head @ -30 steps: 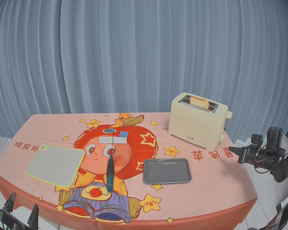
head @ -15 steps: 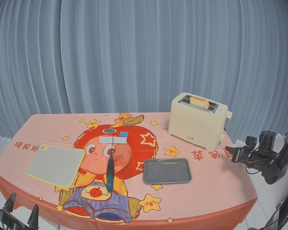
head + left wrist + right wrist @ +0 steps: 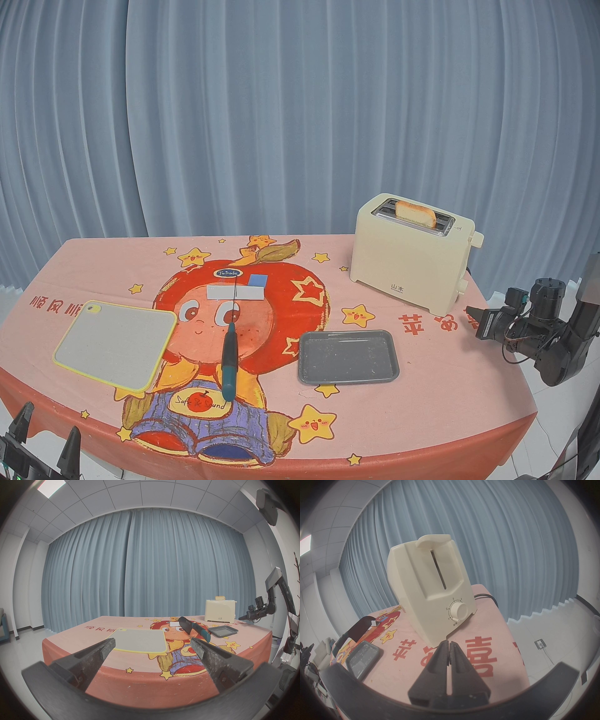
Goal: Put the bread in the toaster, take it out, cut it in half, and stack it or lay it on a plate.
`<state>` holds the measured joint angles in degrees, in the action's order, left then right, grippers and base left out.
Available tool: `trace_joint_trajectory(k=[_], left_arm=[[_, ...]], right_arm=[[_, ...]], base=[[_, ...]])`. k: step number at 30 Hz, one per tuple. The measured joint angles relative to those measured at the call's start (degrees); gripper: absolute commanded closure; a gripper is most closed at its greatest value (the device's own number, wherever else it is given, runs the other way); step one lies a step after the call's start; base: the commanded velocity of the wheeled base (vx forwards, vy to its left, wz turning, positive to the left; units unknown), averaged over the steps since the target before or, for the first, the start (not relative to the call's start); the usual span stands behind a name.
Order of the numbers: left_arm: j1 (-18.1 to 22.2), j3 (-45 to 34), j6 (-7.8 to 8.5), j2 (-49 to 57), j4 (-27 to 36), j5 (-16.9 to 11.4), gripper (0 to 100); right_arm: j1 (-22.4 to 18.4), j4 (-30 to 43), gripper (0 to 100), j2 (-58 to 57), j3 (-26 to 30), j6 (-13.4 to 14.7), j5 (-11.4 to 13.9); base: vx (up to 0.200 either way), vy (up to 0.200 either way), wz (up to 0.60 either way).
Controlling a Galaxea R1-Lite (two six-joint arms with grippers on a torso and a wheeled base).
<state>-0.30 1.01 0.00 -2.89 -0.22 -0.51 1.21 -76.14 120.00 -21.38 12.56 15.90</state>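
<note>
Bread [image 3: 415,214] up in toaster [image 3: 406,265], head view; R wrist: dial [image 3: 458,610] side, R gripper [image 3: 449,643] together; L gripper [image 3: 152,643] apart.

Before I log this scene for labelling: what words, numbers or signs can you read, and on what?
"1 2 3 4": around the dial on the toaster.
"喜": large red character on the tablecloth, beside the toaster.
"山本": the toaster's front mark.
"Twinkle": the oval label on the tablecloth.
"Safe & Sound": other script on the tablecloth.

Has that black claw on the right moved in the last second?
Yes. The right gripper has edged leftward toward the toaster, which stayed put, and sunk a little.
</note>
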Motion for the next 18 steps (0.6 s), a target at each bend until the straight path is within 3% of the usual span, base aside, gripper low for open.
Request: trace_joint_trajectory(k=[4,9,18], left_arm=[[0.0,0.0,0.0,0.0,0.0,0.0,0],[0.0,0.0,0.0,0.0,0.0,0.0,0],[0.0,0.0,0.0,0.0,0.0,0.0,0]], right_arm=[[0.0,-2.1,100,1.3,-0.1,0.0,-0.3],[0.4,-2.7,100,2.4,-0.4,-0.1,-2.4],[0.8,-2.6,100,3.1,-3.5,-0.1,-2.8]], base=[[0.0,0.0,0.0],[0.0,0.0,0.0],[0.0,0.0,0.0]])
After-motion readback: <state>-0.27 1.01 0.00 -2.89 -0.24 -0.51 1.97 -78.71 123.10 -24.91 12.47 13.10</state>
